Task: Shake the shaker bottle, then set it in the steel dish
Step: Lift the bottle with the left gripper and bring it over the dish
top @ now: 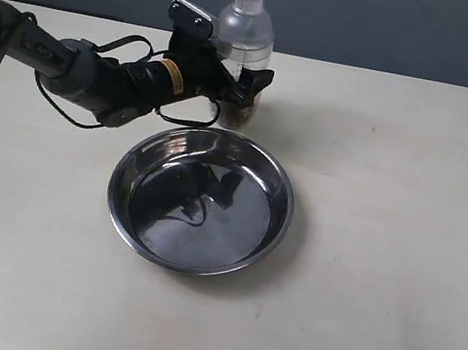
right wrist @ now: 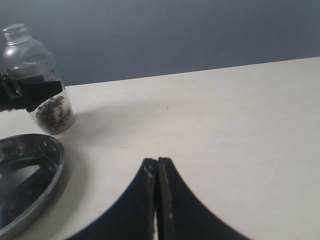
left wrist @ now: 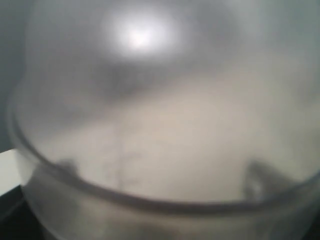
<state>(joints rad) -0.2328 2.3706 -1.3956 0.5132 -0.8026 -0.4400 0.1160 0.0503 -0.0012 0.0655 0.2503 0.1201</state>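
Setting: robotics lab / test bench. Evidence:
- Plain pale-beige tabletop (top: 400, 257), matte, one continuous work surface.
- Flat dark blue-grey backdrop (top: 402, 28) directly behind the table's far edge.
- Black robot arm (top: 72, 67) w/ exposed cable loops and a yellow label near the wrist, reaching over the surface.
- Props laid out as a test set: one shaker bottle (top: 243, 37), clear plastic w/ brown granules, just beside one steel dish (top: 286, 203), approx. mid-table.
- Even lighting; the dish bottom mirrors the arm.
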